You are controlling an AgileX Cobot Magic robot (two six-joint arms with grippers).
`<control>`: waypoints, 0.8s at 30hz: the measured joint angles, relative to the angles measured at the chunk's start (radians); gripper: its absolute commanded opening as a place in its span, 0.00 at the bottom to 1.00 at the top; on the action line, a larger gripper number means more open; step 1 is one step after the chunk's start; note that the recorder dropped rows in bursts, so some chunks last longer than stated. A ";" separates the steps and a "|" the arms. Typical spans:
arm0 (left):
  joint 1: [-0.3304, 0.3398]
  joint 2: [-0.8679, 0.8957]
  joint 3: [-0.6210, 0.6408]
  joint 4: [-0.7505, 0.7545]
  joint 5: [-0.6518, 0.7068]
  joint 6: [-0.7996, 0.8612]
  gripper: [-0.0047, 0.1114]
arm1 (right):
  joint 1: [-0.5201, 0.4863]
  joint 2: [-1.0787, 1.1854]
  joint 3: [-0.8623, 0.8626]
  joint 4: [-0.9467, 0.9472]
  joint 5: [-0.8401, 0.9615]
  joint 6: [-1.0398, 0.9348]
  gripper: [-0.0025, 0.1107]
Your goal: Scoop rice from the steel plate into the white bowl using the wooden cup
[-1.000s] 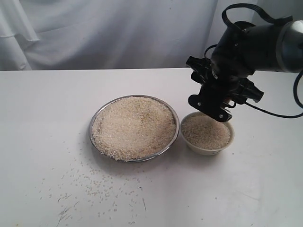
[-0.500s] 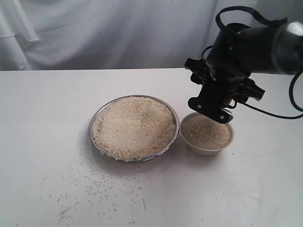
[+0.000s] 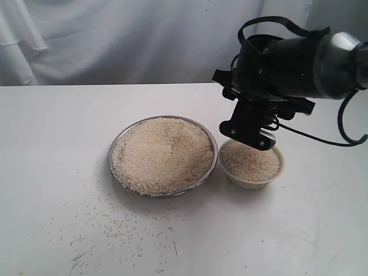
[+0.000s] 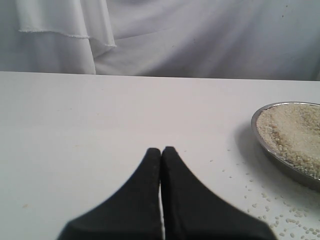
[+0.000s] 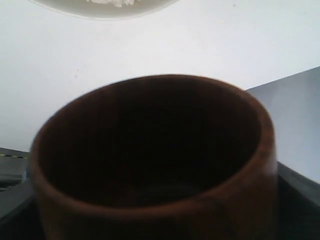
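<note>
The steel plate (image 3: pixel 115 146) sits mid-table, heaped with rice (image 3: pixel 163 154). Right beside it stands the white bowl (image 3: pixel 253 183), filled with rice (image 3: pixel 250 160). My right gripper (image 3: pixel 247 133) hangs just above the bowl's far left rim. It is shut on the wooden cup (image 5: pixel 240 200), whose dark inside shows no grains. In the exterior view the black fingers hide the cup. The bowl's edge (image 5: pixel 75 9) shows beyond the cup. My left gripper (image 4: pixel 161 150) is shut and holds nothing, well above the table to the left of the plate's rim (image 4: pixel 260 135).
Loose grains (image 3: pixel 121 227) lie scattered on the white table in front of the plate, also visible as grains (image 4: pixel 270 205) near the left gripper. A white cloth (image 3: pixel 126 40) hangs behind the table. The right arm's black cable (image 3: pixel 322 138) loops over the table's right side.
The right arm has shifted left and slightly up over the bowl, toward the plate, still gripping the cup. Plate, bowl and rice have stayed put.
</note>
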 measured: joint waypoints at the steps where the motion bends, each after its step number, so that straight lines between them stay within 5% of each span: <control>1: 0.000 0.000 0.000 0.000 0.000 0.000 0.04 | 0.002 -0.002 0.000 -0.005 0.005 0.004 0.02; 6: 0.000 0.000 0.000 0.000 0.000 0.000 0.04 | 0.018 -0.006 0.000 -0.017 0.041 0.062 0.02; 10: 0.000 0.000 0.000 0.000 0.000 0.000 0.04 | -0.038 -0.021 0.000 0.187 -0.032 0.219 0.02; 19: 0.000 0.000 0.000 0.000 0.000 0.000 0.04 | -0.260 -0.075 0.000 1.010 -0.388 0.244 0.02; 24: 0.000 0.000 0.000 0.000 0.000 0.000 0.04 | -0.345 -0.114 0.001 1.536 -0.385 0.069 0.02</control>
